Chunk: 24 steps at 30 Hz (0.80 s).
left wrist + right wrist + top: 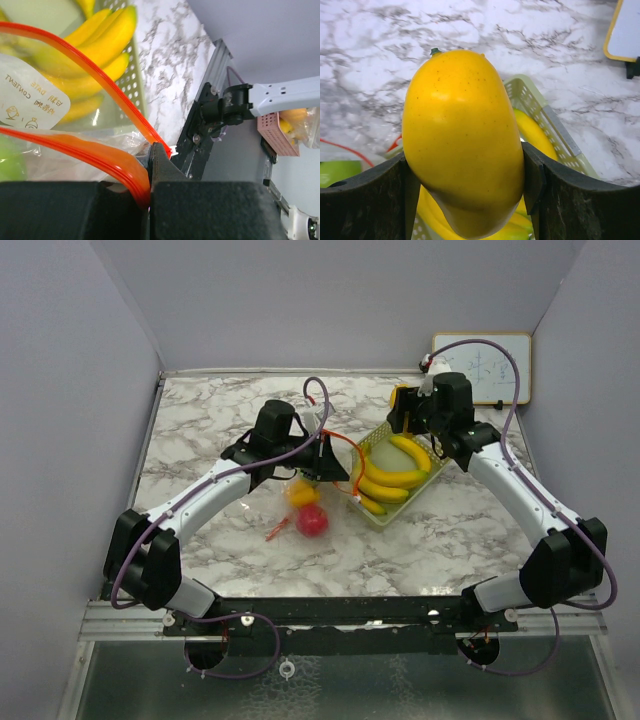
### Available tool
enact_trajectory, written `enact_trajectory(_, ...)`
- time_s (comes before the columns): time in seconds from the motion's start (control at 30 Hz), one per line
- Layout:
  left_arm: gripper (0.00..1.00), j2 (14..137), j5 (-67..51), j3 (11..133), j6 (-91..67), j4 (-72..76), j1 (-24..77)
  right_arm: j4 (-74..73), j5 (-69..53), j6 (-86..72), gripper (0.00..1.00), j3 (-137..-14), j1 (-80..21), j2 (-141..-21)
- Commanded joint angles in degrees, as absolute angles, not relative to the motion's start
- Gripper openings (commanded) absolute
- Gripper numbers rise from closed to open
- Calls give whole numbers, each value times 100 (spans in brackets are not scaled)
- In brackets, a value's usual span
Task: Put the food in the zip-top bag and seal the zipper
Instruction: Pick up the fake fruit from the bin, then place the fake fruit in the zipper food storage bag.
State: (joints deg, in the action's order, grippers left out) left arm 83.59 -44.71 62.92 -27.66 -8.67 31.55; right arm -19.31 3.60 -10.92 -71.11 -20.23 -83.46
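tray (555, 131): bananas (395, 478) | bag rim (100, 70): in left gripper (150, 175) | right gripper (465, 175): yellow fruit (462, 135)

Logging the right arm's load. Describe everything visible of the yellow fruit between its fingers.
The mango-like yellow fruit looks like glossy, smooth plastic, finely speckled, with a small green stem nub on top. It stands upright, clamped at its sides between the dark fingers of the right gripper, held over the pale green mesh tray of bananas.

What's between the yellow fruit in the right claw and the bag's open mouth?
The tray and the bananas in it. The fruit hangs over the tray's far end, with the bag just past its left rim; the top view shows this.
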Motion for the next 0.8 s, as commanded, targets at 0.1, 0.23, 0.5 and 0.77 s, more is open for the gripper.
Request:
enact_trajectory(0.1, 0, 7897, -5248, 6575, -3259, 344, 3252, -1929, -1697, -1682, 55, -7304, -2008, -7741)
enact_trajectory(0.23, 0, 7906, -5176, 5706, -3324, 830, 3253, -1488, -2999, -2171, 54, -7293, -2010, -7666)
enact_trajectory(0.5, 0, 8165, -5072, 5264, -2717, 550, 3246, 222, -4886, -3885, 54, -6394, -2013, -7520)
enact_trajectory(0.77, 0, 8001, -4833, 5281, -2739, 408, 3245, 498, -5102, -4369, 54, -5848, -2255, -7201)
